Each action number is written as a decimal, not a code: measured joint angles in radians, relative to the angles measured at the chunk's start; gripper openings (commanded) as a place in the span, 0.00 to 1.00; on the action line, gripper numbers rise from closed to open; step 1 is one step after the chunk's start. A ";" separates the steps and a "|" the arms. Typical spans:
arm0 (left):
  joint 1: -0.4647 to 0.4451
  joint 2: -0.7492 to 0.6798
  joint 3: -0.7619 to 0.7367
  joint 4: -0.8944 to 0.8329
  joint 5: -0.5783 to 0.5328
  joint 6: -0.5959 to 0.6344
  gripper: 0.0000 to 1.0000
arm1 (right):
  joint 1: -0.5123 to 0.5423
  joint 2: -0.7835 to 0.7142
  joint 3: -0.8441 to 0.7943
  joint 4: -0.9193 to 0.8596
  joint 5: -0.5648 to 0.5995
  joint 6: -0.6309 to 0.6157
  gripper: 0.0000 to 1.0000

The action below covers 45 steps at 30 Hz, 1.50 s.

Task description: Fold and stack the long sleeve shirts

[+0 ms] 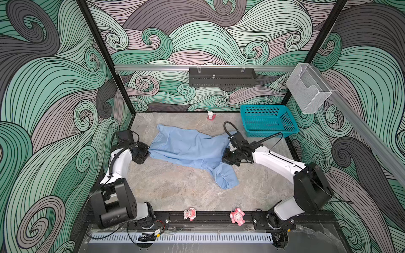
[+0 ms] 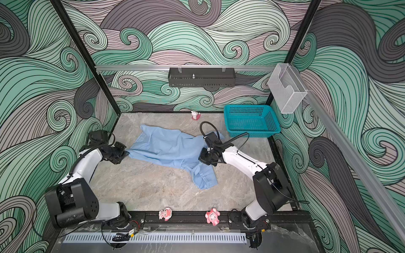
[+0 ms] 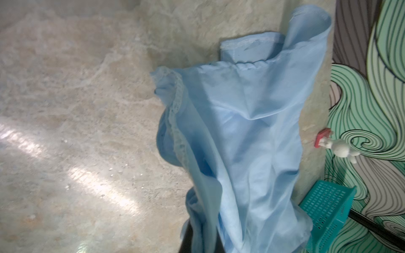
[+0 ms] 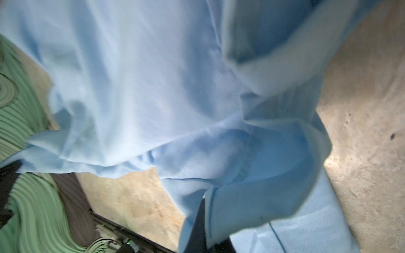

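Observation:
One light blue long sleeve shirt (image 1: 188,146) (image 2: 166,146) is stretched between my two grippers over the middle of the stone-look table, its front sleeve still lying on the surface. My left gripper (image 1: 147,153) (image 2: 126,152) is shut on the shirt's left edge. In the left wrist view the fabric (image 3: 241,131) bunches between the dark jaws of the left gripper (image 3: 201,236). My right gripper (image 1: 225,156) (image 2: 201,156) is shut on the shirt's right side. The right wrist view shows cloth (image 4: 153,76) pinched in the right gripper (image 4: 210,219). A sleeve (image 1: 225,177) trails toward the front.
A teal basket (image 1: 268,119) (image 2: 252,118) (image 3: 326,210) stands at the back right corner. A small white figure (image 1: 211,115) is at the back wall. Two pink toys (image 1: 190,214) (image 1: 237,216) sit on the front rail. A black tray (image 1: 222,77) and clear box (image 1: 308,87) hang above.

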 measured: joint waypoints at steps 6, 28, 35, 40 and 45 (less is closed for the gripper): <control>0.008 0.173 0.350 0.009 0.060 -0.035 0.00 | -0.152 0.067 0.392 -0.112 -0.032 -0.060 0.00; 0.040 0.093 0.284 -0.117 0.106 0.051 0.00 | -0.227 0.031 0.413 -0.402 -0.097 -0.214 0.00; 0.044 0.021 0.346 -0.119 0.123 0.059 0.00 | -0.229 -0.022 0.525 -0.442 -0.067 -0.259 0.00; 0.044 0.032 0.236 -0.122 0.137 0.078 0.00 | -0.230 0.042 0.475 -0.446 -0.045 -0.281 0.13; 0.044 0.031 0.112 -0.129 0.137 0.105 0.00 | -0.202 0.057 0.340 -0.468 0.003 -0.320 0.57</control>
